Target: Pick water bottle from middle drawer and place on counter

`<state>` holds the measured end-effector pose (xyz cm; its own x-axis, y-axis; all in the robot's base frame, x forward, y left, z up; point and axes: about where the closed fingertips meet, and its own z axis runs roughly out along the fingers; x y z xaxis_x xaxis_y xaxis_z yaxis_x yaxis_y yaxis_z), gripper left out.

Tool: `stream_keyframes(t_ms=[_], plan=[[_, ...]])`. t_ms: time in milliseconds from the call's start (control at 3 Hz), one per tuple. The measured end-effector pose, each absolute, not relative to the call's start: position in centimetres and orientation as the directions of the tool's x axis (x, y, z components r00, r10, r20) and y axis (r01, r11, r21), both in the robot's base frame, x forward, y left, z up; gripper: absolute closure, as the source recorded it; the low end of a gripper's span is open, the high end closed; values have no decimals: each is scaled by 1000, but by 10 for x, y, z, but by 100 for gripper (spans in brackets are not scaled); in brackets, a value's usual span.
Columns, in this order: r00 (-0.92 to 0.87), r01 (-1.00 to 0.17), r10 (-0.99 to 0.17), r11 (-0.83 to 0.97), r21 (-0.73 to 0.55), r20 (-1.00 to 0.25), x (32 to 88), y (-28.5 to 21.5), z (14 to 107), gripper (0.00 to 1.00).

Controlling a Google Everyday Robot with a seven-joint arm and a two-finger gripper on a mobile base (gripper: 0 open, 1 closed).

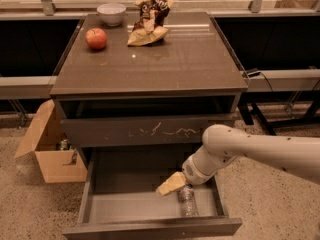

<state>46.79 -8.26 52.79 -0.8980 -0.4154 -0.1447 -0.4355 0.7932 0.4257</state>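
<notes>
Far left: cardboard box point(50, 156) on the floor beside the cabinet.
Bench point(175, 64), upper part of frame: apple point(96, 38), bowl point(111, 13) and crumpled snack bag point(149, 21) sit along the back. The front half looks like the drop spot.
Below it, the scratched drawer front point(150, 131) is shut. The middle drawer point(130, 204) under that is pulled out, lower centre.
Tool point(171, 184) is down inside the drawer, right of centre, just left of and above the water bottle point(187, 202). Can't tell how far open it is, but it doesn't have hold of anything.
Bottle lies on its side on the drawer floor, lower right, near the front wall, long axis roughly front-to-back.
Arm point(250, 149) comes in from the right edge.
Handling guess: light, thin-walled, smooth and round, so it'll roll and dent. Grip across the body at mid-length with a moderate squeeze, and stay off the cap end.
</notes>
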Motion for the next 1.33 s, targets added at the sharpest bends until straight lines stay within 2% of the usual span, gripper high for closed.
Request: stream_keyframes(t_ms=[667,1333], plan=[[-942,-325,-331,860,394,-55,494,-77,468,0],[-958,-267,-287,899,347,8,510,-96,413,0]])
